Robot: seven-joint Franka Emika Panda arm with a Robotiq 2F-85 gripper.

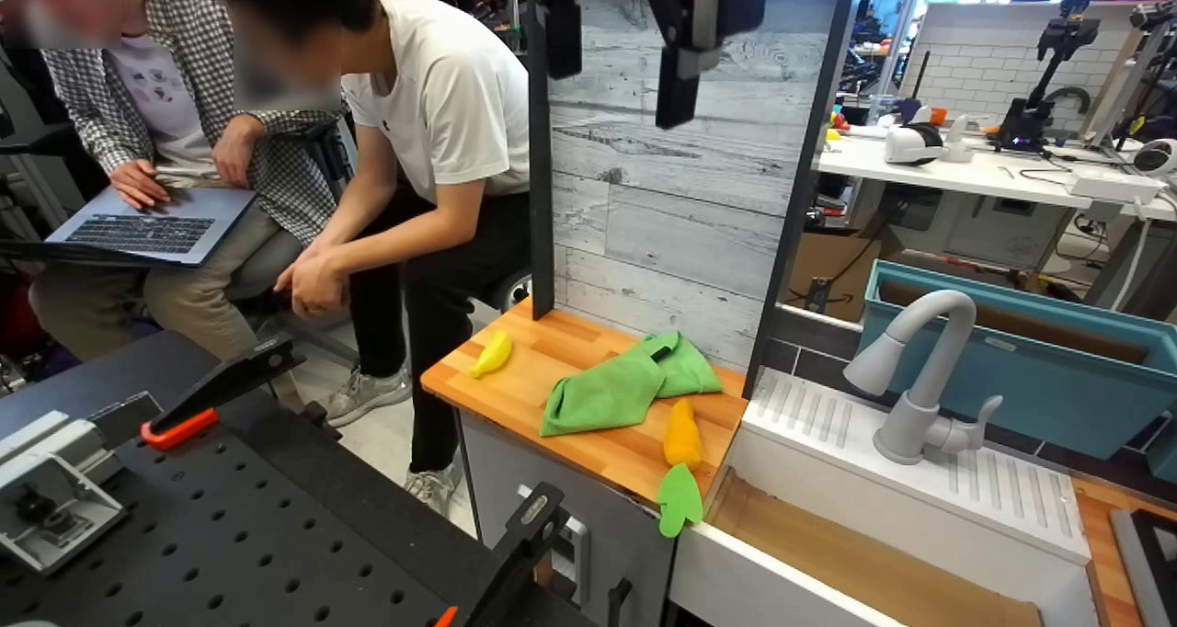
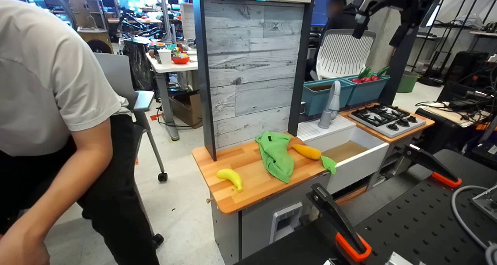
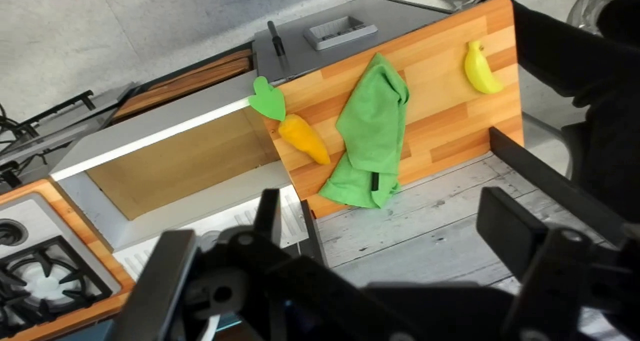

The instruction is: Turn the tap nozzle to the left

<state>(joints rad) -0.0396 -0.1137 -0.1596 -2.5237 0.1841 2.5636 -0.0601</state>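
Observation:
The tap nozzle is a grey gooseneck spout rising from the white sink unit. In that exterior view its flared head hangs to the left of its base, and the small grey handle sticks out to the right. The nozzle also shows in an exterior view, seen nearly end-on. In the wrist view it is mostly hidden behind the gripper's left finger. My gripper is high above the counter, in front of the grey wood panel, apart from the tap. It also shows in an exterior view. In the wrist view the gripper is wide open and empty.
A green cloth, a yellow banana and an orange carrot lie on the wooden counter. The upright wood panel stands behind it. Teal planters sit behind the tap. A stove is beyond the sink. Two people sit nearby.

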